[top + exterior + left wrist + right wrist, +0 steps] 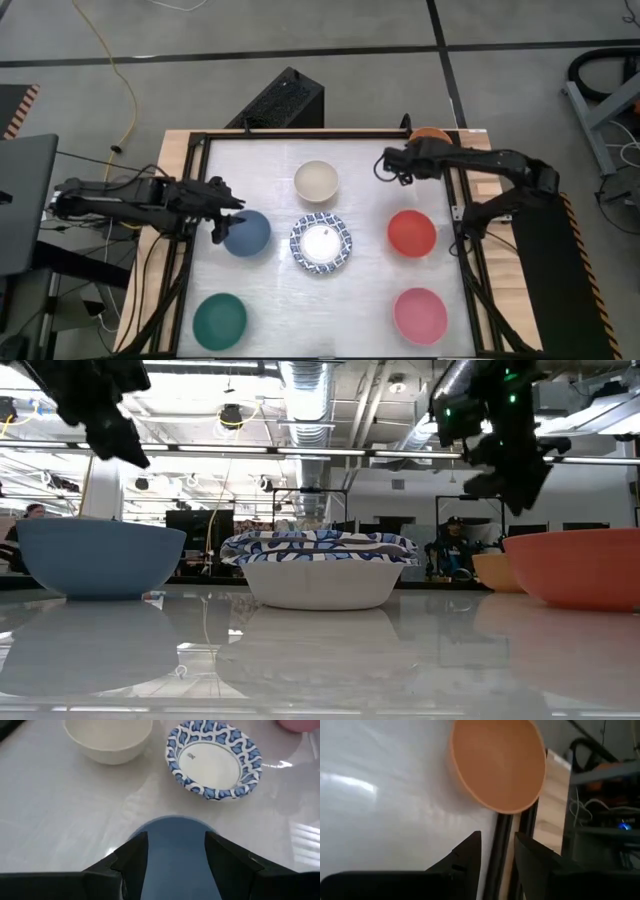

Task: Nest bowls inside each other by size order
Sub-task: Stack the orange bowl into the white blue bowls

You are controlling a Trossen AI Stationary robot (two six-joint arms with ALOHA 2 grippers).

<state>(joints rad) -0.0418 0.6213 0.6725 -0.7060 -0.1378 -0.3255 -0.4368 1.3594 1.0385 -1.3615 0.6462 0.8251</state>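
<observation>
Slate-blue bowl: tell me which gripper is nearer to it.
Left. The left gripper hangs open at the slate-blue bowl's left rim. The right gripper is open too, far across the table near the orange bowl.

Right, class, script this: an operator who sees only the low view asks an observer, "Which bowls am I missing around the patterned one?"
Observer: A cream bowl stands beyond the patterned bowl, apart from it.
Operator: Any others?
Observer: A dark green bowl and a pink bowl, each standing alone.
Operator: Which arm hangs over the blue bowl?
Observer: The left gripper is open above the slate-blue bowl. The right gripper is open and empty near the orange bowl.
</observation>
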